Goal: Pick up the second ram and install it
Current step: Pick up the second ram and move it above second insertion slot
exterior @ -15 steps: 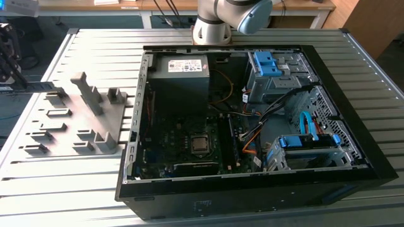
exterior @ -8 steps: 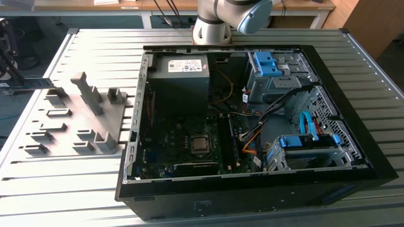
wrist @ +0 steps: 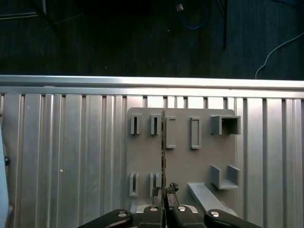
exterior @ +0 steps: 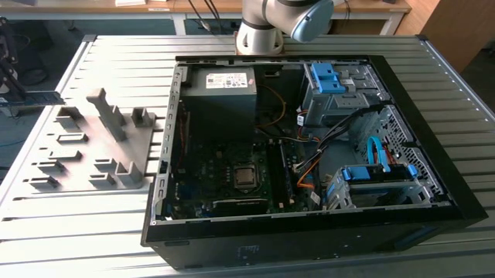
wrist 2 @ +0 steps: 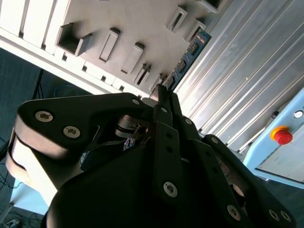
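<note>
since the end effector (wrist: 164, 192) is clamped on one end of the second ram (wrist: 164, 142), the pick-up looks done and the carry is the step in hand. in the first wrist view the stick shows edge-on over the grey holder block (wrist: 190, 161). in the exterior view the second ram (exterior: 35, 98) hangs near the exterior view's left edge, clear of the holder and well apart from the open computer case (exterior: 309, 237). the install is not yet done. i judge it calls for squaring the stick's long edge to a free slot on the motherboard (exterior: 224, 168), then a straight, even press.
</note>
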### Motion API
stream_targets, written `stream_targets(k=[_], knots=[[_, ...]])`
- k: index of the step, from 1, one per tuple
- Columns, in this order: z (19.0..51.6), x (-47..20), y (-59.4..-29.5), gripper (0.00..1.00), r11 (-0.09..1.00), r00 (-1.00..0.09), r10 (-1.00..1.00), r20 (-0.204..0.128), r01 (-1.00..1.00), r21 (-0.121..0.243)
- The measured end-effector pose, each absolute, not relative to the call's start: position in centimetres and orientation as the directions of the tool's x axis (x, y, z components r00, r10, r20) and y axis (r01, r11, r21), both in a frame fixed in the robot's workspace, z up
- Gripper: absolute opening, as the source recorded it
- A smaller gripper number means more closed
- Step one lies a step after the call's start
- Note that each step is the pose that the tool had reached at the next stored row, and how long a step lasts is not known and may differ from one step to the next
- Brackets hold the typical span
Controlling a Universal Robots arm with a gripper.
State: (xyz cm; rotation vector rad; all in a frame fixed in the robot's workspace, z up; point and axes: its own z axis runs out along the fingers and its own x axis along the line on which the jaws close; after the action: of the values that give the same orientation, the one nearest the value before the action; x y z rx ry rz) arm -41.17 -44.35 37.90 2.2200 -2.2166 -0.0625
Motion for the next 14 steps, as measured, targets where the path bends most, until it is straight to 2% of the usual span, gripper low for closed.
stream_targets(k=[14], knots=[[39.9, -41.2, -44.4, 0.14, -0.002, 0.001, -1.0, -0.026, -1.0, 0.031]])
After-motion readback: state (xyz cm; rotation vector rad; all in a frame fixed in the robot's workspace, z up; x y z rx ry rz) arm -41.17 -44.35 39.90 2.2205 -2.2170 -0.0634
